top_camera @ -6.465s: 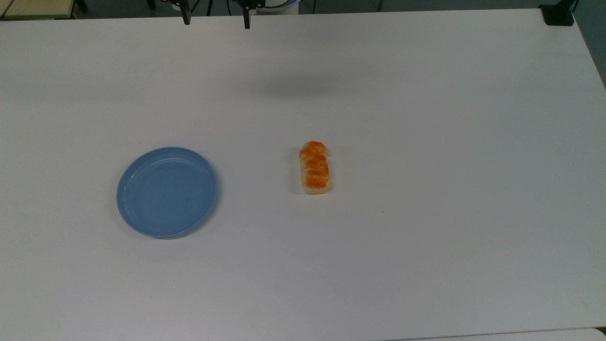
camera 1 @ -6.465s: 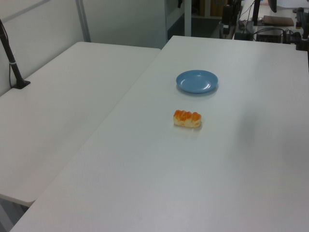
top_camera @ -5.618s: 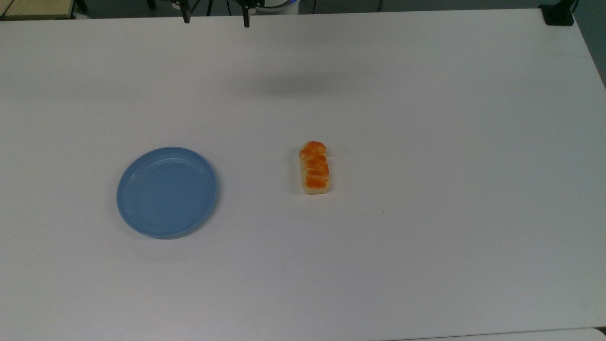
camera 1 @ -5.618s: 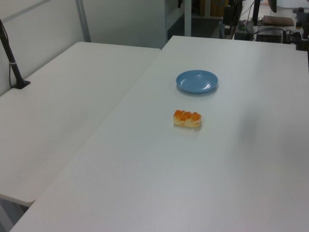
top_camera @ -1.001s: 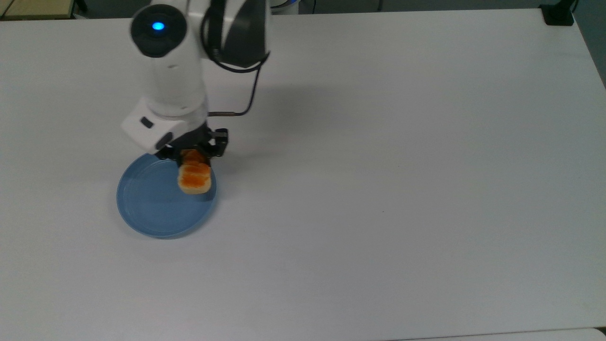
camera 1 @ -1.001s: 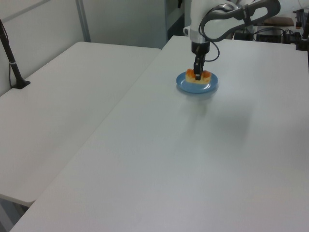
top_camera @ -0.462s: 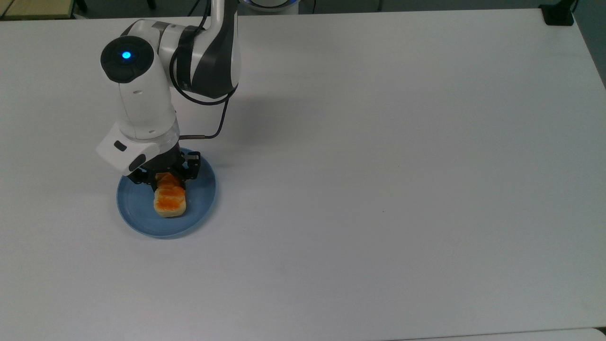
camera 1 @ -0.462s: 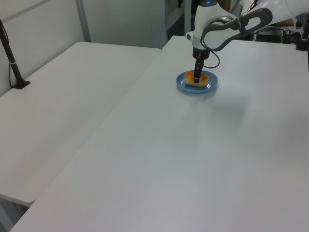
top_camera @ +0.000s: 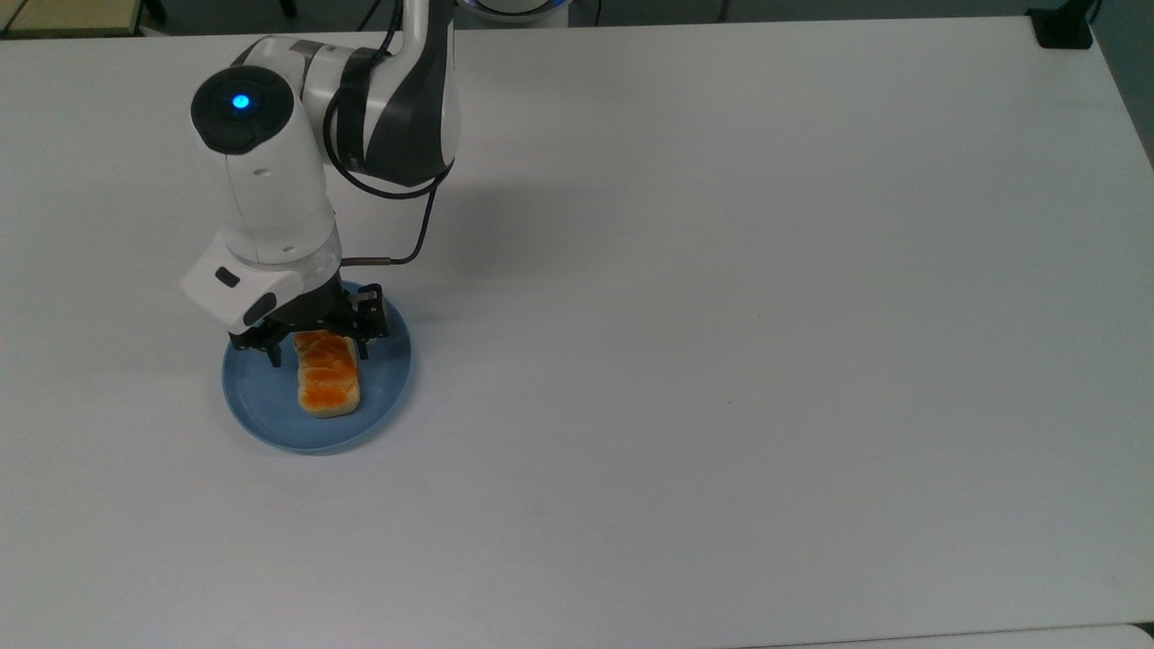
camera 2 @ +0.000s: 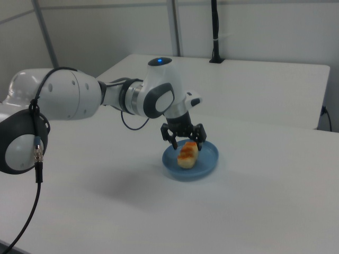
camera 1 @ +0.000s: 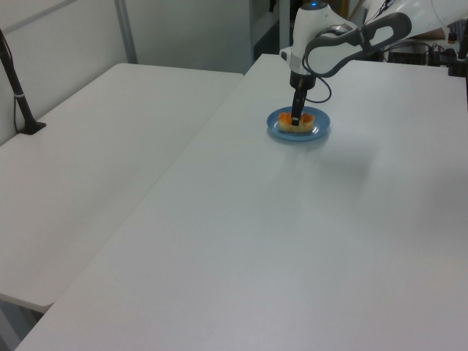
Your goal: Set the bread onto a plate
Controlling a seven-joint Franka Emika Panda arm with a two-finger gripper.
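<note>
The bread [top_camera: 328, 385] lies flat inside the plate [top_camera: 261, 410], its glazed orange top up and its long axis running near to far in the top view, so it sits well within the raised rim and not across it. The gripper [top_camera: 316, 353] hangs directly over the loaf's far end, and its fingers [top_camera: 274, 355] stand spread to either side of that end with a gap showing on each flank in the top view and the right view; they grip nothing. That stance fits a release: the loaf's weight appears to be on the plate, and the open fingers leave it free to stay put when the arm lifts. The plate rests on the white tabletop [top_camera: 721, 315] toward the top view's left. Judged from this, the placing looks done, and a straight upward retreat would be least likely to nudge the loaf.
</note>
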